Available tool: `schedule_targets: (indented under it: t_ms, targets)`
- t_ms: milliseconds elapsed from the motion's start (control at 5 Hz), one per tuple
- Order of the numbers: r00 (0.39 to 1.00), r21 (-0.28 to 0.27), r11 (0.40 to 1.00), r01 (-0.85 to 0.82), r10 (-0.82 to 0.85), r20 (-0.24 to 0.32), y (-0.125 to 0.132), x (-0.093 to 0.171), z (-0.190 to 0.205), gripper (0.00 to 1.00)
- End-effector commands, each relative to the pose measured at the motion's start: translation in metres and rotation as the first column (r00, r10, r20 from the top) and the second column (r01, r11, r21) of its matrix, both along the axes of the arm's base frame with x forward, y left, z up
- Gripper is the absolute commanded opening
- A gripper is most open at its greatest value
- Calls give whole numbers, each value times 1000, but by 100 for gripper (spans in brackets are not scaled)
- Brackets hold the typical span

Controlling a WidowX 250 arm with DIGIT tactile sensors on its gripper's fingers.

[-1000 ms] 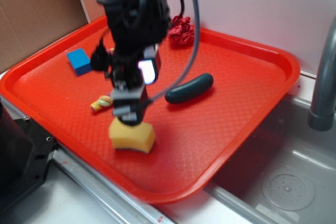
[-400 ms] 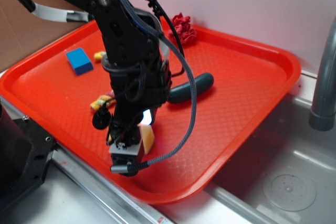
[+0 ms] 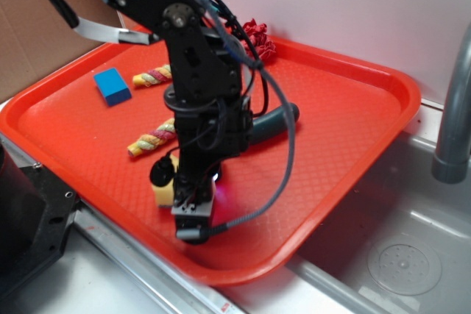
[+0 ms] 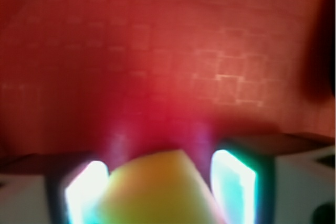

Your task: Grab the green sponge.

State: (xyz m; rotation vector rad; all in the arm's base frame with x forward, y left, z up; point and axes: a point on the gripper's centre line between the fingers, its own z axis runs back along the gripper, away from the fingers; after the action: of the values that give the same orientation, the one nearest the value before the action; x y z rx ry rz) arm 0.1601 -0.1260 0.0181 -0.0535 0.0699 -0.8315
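Observation:
The green sponge (image 3: pixel 163 190), a yellow foam block, lies near the front edge of the red tray (image 3: pixel 353 130); the arm hides most of it. My gripper (image 3: pixel 193 220) is down on the tray around it. In the wrist view the green sponge (image 4: pixel 157 195) fills the space between my two lit fingers (image 4: pixel 84 192). It touches the left finger, and a narrow gap shows at the right one. The gripper (image 4: pixel 160 163) stands open astride the sponge.
On the tray lie a blue block (image 3: pixel 112 84), a striped rope, a dark green sausage-shaped object (image 3: pixel 268 124) and a red cloth knot (image 3: pixel 257 38). A sink (image 3: pixel 397 255) and a grey faucet pipe (image 3: pixel 450 123) are at the right.
The arm has dropped from above the sponge to the tray surface. The sponge now sits between the fingers. More of the rope has come into view.

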Motion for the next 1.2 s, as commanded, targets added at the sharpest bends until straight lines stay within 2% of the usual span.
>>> schedule_targets:
  t_ms: [0, 200, 400, 600, 800, 1000]
  targets:
    - [1000, 5, 1000, -25, 25, -9, 8, -2, 0, 0]
    - [992, -25, 992, -123, 123, -4, 15, 1, 20, 0]
    - [937, -45, 936, -350, 350, -14, 34, 9, 56, 0]
    - [844, -28, 843, -537, 537, -11, 51, 14, 90, 0]
    - [704, 30, 704, -710, 710, 24, 60, 16, 115, 0]
    - [507, 15, 507, -862, 862, -4, 84, 8, 148, 0]
